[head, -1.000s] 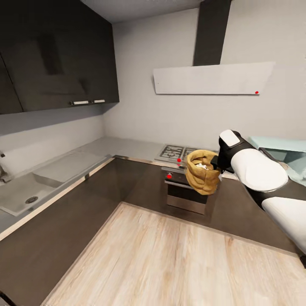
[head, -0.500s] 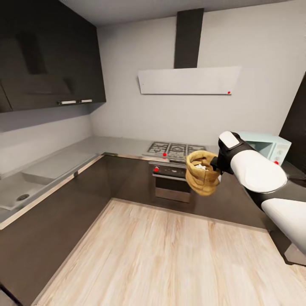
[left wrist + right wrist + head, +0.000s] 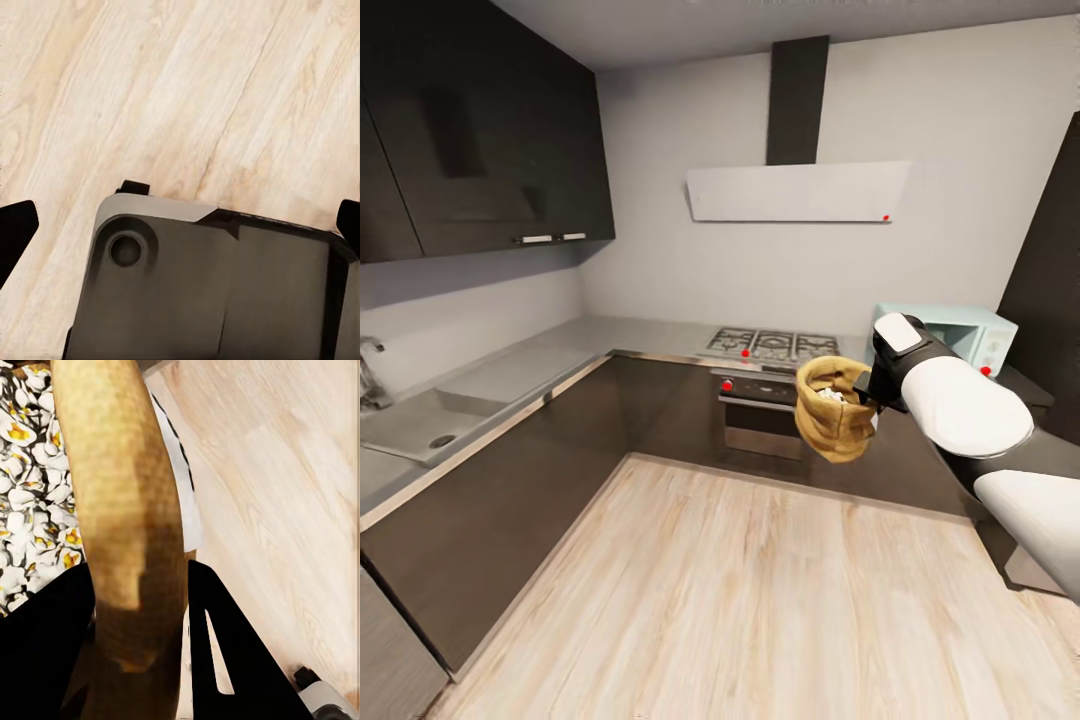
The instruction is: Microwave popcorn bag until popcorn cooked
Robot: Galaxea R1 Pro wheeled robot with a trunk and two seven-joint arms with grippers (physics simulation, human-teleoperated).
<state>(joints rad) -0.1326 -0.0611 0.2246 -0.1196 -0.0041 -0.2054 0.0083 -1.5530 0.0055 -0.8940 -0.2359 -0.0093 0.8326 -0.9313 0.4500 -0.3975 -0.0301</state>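
Popcorn bag (image 3: 834, 423): held in mid-air at right of centre in the head view, above the wood floor (image 3: 740, 600); rim rolled, white kernels showing inside; the right wrist view shows popped corn (image 3: 30, 472) at the frame's left edge.
Right gripper (image 3: 139, 607): two black fingers (image 3: 225, 652) clamped on the bag's tan wall, one inside and one outside; white arm (image 3: 960, 400) reaches in from the lower right of the head view.
Left gripper (image 3: 180, 217): dark finger tips at the left and right frame edges of the left wrist view, spread wide with nothing between; below it, the robot's dark base (image 3: 210, 292) over pale planks.
Oven (image 3: 763, 415): dark, red knobs, behind the bag at mid-frame.
Hob (image 3: 775, 345): steel grates, on the grey countertop (image 3: 560, 350).
Microwave (image 3: 958, 335): mint-blue, door open, at right on the counter, beyond the arm.
Sink (image 3: 420, 435): left edge.
Hood (image 3: 795, 190): white panel, upper centre wall.
Cabinets (image 3: 480, 130): dark, upper left.
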